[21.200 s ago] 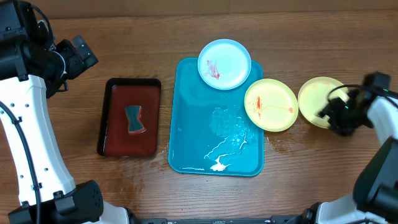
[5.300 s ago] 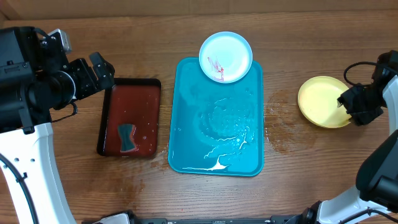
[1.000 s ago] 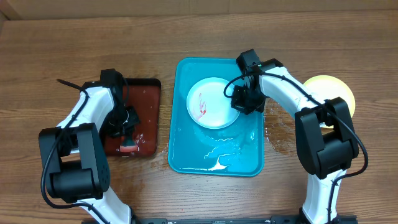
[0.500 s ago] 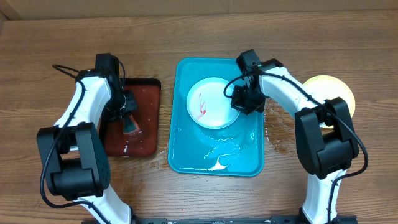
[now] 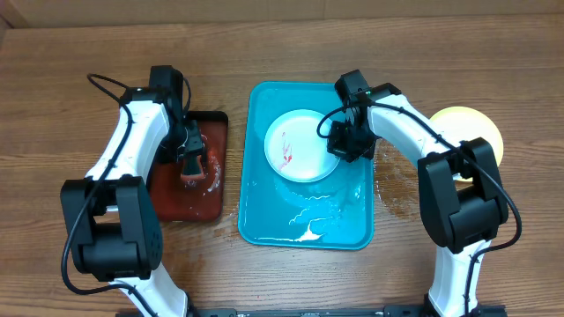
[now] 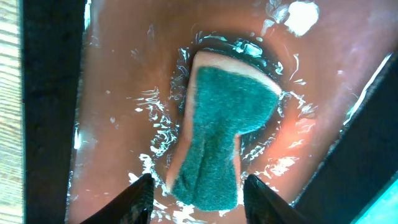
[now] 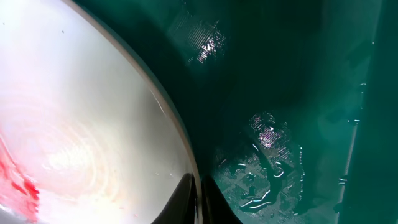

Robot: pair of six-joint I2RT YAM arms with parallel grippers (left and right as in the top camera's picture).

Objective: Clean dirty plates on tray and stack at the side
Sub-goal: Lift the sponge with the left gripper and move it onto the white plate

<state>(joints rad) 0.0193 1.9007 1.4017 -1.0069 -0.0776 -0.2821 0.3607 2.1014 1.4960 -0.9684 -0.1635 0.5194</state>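
Left jaws: the left gripper (image 6: 200, 190) stands astride the near end of the green-faced sponge (image 6: 217, 124), fingers open with a sliver of gap on either side, not yet pinching.
Sponge: lying in shallow water in the dark red tray (image 6: 124, 74), well apart from the plate.
Right jaws: the right gripper (image 7: 198, 196) is closed on the rim of the aqua-white plate (image 5: 295, 150), one finger inside and one outside.
Plate: sits in the upper half of the turquoise tray (image 5: 264, 211), with its red smear (image 5: 285, 151) unwiped.
Stack: a yellow-green plate (image 5: 480, 123) rests on the worktop (image 5: 88, 53) at the right, partly hidden by the arm.
Slip risk: the rim hold is thin and wet, so scrubbing pressure could twist the plate out of it.
Sponge risk: a closure so near the sponge's end may let it squirt free or sag, dripping water across the worktop on the way over.
Clash risk: both arms must meet over one small plate, and crowding could knock it against the tray wall.
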